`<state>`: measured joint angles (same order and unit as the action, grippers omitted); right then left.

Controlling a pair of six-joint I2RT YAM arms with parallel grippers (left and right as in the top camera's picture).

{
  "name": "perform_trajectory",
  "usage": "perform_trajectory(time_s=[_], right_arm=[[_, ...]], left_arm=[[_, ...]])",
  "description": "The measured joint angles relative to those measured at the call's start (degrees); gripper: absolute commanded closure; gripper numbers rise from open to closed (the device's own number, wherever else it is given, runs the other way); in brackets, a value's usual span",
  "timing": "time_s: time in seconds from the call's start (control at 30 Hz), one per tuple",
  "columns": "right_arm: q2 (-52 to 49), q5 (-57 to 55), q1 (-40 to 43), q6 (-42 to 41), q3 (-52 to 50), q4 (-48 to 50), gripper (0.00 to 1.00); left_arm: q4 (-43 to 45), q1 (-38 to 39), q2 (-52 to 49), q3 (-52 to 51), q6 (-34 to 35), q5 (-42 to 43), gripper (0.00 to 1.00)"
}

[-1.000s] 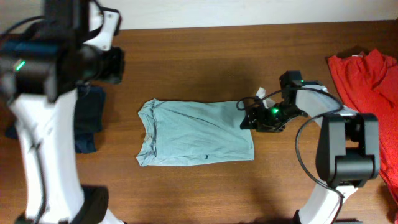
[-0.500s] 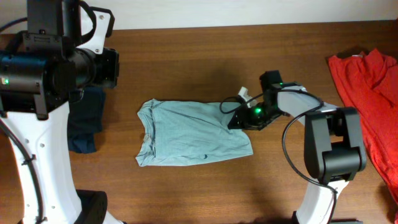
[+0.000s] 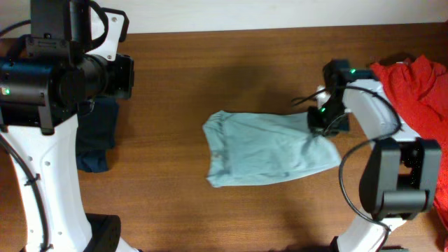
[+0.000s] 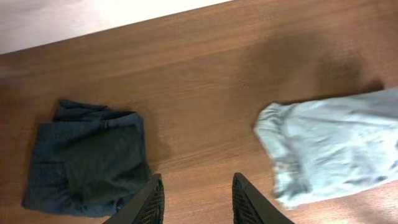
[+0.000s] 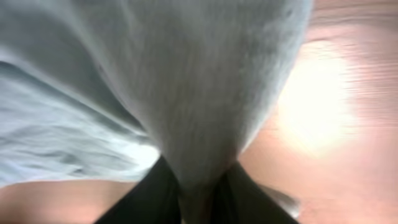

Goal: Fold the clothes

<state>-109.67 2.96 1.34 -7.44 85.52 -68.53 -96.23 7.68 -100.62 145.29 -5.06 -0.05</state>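
We see the pale blue-green trousers (image 3: 269, 148) laid out along the wooden surface (image 3: 231, 63). The cloth is thin and wrinkled, its banded end puckered and its other end lifted into a bunch. That bunched end is the part nearest the red garment (image 3: 413, 84). There the right pincer (image 3: 320, 120) is clamped on the cloth, which spills out from between its black fingers (image 5: 143, 199) in the wrist view. The rest of the trousers trails flat, away from the red garment. Farther from it than the banded end, the left pincer (image 4: 196, 199) hangs over bare wood, fingers parted and holding nothing. The dark navy clothes (image 4: 87, 158) lie farther off again.
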Motion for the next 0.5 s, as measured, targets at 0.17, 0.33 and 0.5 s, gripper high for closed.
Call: perform_trajectory(time_s=[0.17,0.33,0.5], right_arm=[[2.29,-5.27,-2.10,-1.33,6.51,-4.76,0.86],[2.58,-6.84,-10.75,-3.61,7.23,-5.16,0.85],[2.32,-7.02,-21.31,-6.19,7.23,-3.63,0.84]], left_arm=[[0.00,0.00,0.02,0.00,0.00,-0.02,0.64],[0.00,0.00,0.00,0.00,0.00,0.00,0.63],[0.00,0.00,0.00,0.00,0.00,0.00,0.63]])
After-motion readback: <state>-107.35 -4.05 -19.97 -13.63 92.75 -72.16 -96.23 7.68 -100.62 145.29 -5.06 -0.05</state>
